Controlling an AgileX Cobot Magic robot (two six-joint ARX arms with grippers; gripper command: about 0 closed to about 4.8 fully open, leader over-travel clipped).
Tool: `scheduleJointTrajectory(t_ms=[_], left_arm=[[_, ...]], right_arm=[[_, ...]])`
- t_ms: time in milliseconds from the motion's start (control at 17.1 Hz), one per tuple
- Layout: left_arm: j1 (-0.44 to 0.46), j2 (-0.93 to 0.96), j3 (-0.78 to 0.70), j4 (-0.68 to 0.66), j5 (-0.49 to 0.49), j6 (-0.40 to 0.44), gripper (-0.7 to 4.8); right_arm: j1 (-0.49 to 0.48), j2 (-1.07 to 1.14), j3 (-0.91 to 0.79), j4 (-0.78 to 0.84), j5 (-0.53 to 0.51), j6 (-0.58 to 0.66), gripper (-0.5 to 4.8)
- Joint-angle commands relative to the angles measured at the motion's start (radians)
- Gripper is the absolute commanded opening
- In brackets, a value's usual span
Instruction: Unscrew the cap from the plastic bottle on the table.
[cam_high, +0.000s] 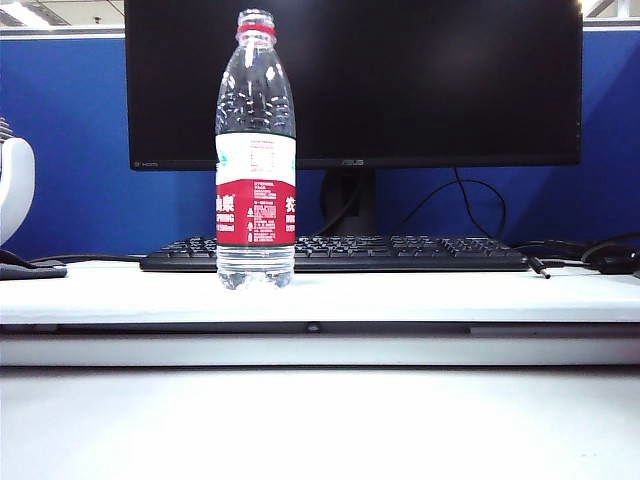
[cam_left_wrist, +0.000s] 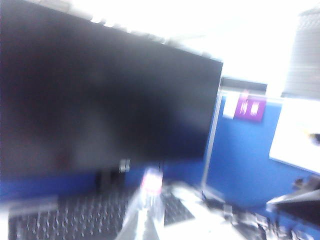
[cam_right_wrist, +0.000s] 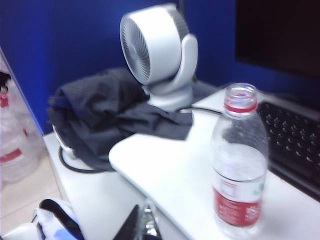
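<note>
Black and silver fingertips of our right gripper (cam_right_wrist: 143, 225) poke in at the edge of the right wrist view, pressed together with no gap between them. That claw is clenched on nothing we can see, and it hangs over the white table (cam_high: 450, 295), apart from the plastic bottle (cam_right_wrist: 239, 165) and off to its side. Our left gripper shows at the bottom edge of the left wrist view. It is clenched too, but whether anything sits between its fingers we cannot tell. The left wrist view is blurred and gives the bottle's top, a monitor, a keyboard and a blue partition.

We see the plastic bottle standing upright on the raised part of the table, just in front of a black keyboard (cam_high: 400, 252). Its mouth is open, with only the thin red ring around the neck. The cap is in none of our views. A red and white label wraps the lower half of the bottle. The walls are clear, and a faint line just above the label may be a water level, though we cannot be sure.

Behind the keyboard stands a dark monitor (cam_high: 350, 80) against a blue partition (cam_high: 70, 150). Towards the table's left end a white fan (cam_right_wrist: 155, 50) stands beside a heap of dark cloth (cam_right_wrist: 100, 115).
</note>
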Motion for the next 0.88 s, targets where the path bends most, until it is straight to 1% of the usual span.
scheduleJointTrajectory(t_ms=[58, 117, 175, 233, 292, 350, 409, 467, 525, 642, 700, 876], left_arm=[[0.0, -0.003, -0.004, -0.066, 0.078, -0.018, -0.06], [0.0, -0.003, -0.004, -0.071, 0.077, -0.014, -0.06], [0.0, -0.003, -0.008, -0.068, 0.075, -0.003, -0.06], [0.0, -0.003, -0.008, -0.07, 0.076, 0.0, -0.05], [0.0, -0.003, -0.008, -0.07, 0.075, 0.0, -0.05], [0.0, -0.003, -0.008, -0.072, 0.076, 0.0, -0.05], [0.0, -0.003, -0.008, -0.076, 0.079, 0.0, -0.05], [0.0, -0.003, -0.008, -0.084, 0.081, 0.0, -0.05], [0.0, -0.003, -0.008, -0.089, 0.074, 0.0, -0.05], [0.0, -0.003, -0.008, -0.099, 0.085, 0.0, -0.05], [0.0, -0.003, -0.008, -0.104, 0.082, 0.0, -0.05], [0.0, -0.003, -0.008, -0.111, 0.082, 0.0, -0.05]], right_arm=[[0.008, -0.05, -0.102, 0.079, -0.01, 0.012, -0.01], [0.013, -0.077, -0.135, 0.094, -0.007, 0.025, -0.01], [0.021, -0.117, -0.177, 0.129, 0.03, 0.04, -0.01], [0.035, -0.212, -0.257, 0.175, 0.155, 0.09, -0.01], [0.045, -0.285, -0.309, 0.19, 0.254, 0.11, -0.01], [0.05, -0.428, -0.393, 0.204, 0.403, 0.11, -0.01], [0.049, -0.51, -0.432, 0.211, 0.504, 0.094, -0.01], [0.04, -0.598, -0.47, 0.251, 0.669, 0.026, -0.01], [0.024, -0.646, -0.481, 0.266, 0.768, -0.003, -0.01], [-0.018, -0.739, -0.48, 0.26, 0.913, -0.004, -0.01], [-0.026, -0.772, -0.48, 0.259, 0.917, -0.004, -0.01], [-0.023, -0.772, -0.479, 0.262, 0.932, -0.004, -0.01]])
